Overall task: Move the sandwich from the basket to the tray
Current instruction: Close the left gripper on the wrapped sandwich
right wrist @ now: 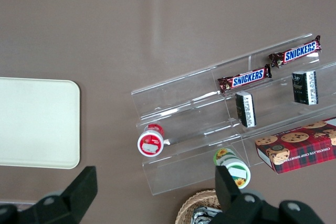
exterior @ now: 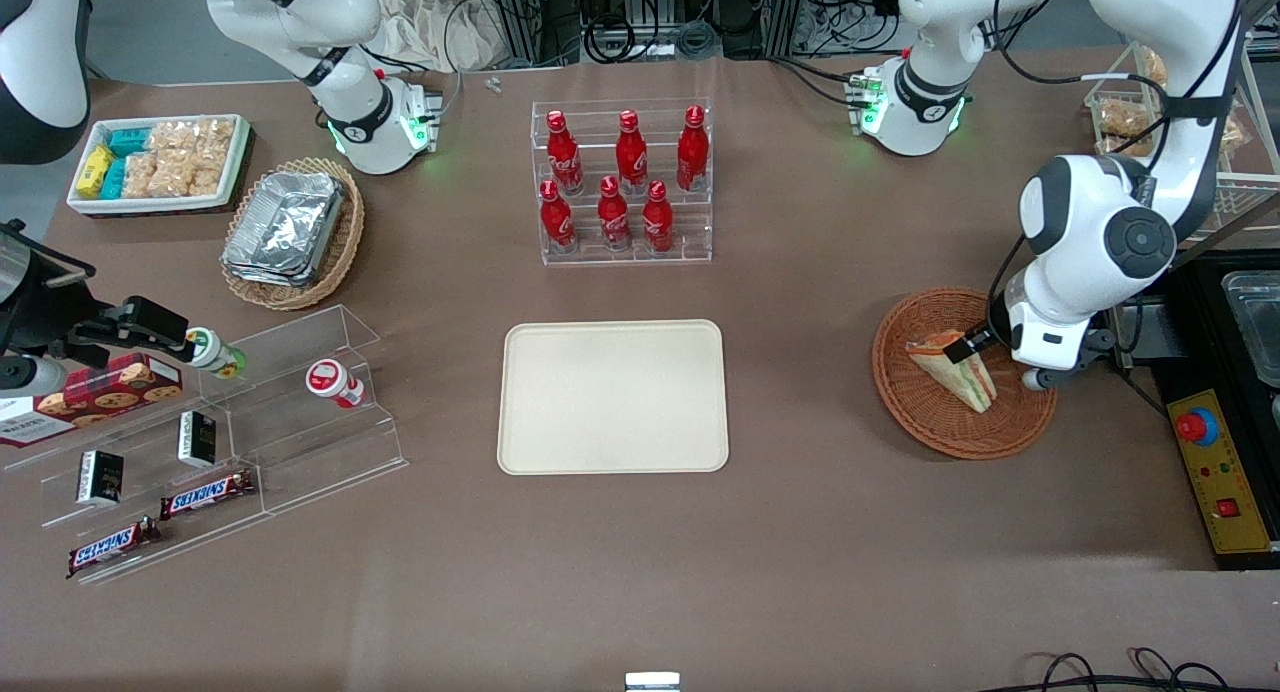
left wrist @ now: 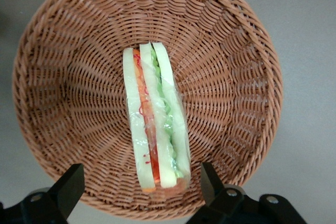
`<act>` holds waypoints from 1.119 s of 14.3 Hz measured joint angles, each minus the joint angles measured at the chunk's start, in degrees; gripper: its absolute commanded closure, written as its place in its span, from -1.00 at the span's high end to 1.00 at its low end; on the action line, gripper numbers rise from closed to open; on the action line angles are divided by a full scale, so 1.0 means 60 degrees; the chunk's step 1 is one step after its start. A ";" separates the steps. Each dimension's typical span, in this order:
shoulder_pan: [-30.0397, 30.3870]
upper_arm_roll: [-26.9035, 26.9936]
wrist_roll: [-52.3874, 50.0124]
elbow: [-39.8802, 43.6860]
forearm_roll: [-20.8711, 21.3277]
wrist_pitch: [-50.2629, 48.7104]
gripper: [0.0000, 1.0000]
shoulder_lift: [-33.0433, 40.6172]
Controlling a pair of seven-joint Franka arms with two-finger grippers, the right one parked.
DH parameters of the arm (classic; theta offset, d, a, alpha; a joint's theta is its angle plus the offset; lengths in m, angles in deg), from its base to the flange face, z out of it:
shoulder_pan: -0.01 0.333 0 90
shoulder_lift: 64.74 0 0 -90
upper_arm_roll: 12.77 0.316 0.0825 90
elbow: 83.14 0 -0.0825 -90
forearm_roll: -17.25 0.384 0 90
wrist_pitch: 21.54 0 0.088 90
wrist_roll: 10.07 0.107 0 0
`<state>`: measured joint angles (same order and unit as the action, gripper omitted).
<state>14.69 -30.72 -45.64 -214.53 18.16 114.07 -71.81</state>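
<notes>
Gripper (left wrist: 142, 190) jaws spread above film-wrapped triangular sandwich (left wrist: 155, 124) in round woven wicker basket (left wrist: 68, 77)

Reddish-brown woven basket (left wrist: 68, 77) holds a pale-bread sandwich (left wrist: 155, 124) striped red, orange and green; black claw (left wrist: 139, 184) above it; cream tray (exterior: 613, 396) on brown tabletop (exterior: 800, 532).

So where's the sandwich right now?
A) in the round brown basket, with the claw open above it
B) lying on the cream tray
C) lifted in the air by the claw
A: the sandwich lies in the basket, the open claw above it; the tray is bare.
</notes>
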 measured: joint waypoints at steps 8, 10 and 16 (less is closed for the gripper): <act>-0.0002 0.0003 -0.0329 -0.0567 0.0000 0.0975 -0.03 -0.0196; -0.0004 0.0000 -0.0439 -0.0566 0.0000 0.1049 -0.40 -0.0256; -0.0166 -0.0075 -0.0540 -0.0459 0.0015 0.0839 -0.90 -0.0067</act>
<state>13.69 -31.17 -48.88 -217.28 18.25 119.10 -72.22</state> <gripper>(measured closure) 0.846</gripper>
